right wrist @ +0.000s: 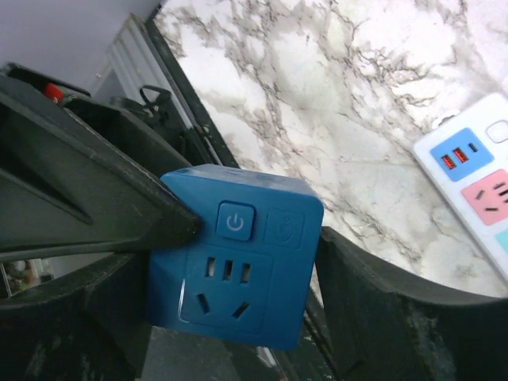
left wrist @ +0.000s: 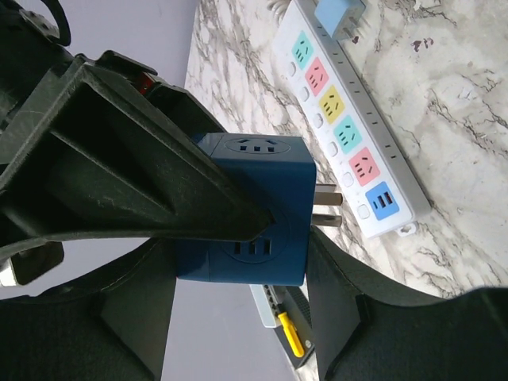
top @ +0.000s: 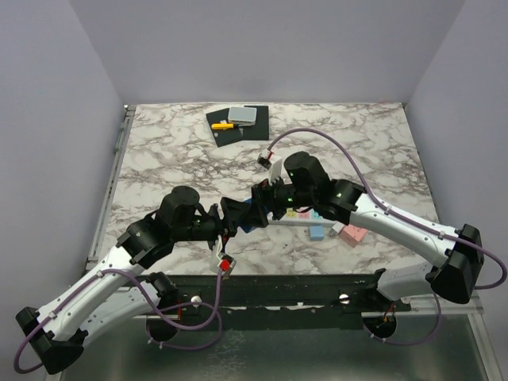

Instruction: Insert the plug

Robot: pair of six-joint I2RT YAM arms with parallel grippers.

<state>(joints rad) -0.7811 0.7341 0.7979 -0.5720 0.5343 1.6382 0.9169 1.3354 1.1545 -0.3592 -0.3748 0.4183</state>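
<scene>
A blue cube plug point(left wrist: 254, 214) with two metal prongs hangs above the table, and my left gripper point(left wrist: 242, 270) is shut on its sides. The prongs point toward the white power strip point(left wrist: 349, 127) with coloured sockets, and are apart from it. From the other side, my right gripper point(right wrist: 234, 317) straddles the same plug point(right wrist: 238, 262), its jaws standing close beside the cube with a thin gap on the right. In the top view both grippers meet over the plug point(top: 251, 220) just left of the strip point(top: 305, 221).
A light blue adapter point(top: 317, 232) and a pink one point(top: 354, 234) lie by the strip. The white plug on a purple cable point(top: 266, 155) is part of my right arm. A black mat point(top: 238, 125) with a grey box and a yellow tool sits at the back.
</scene>
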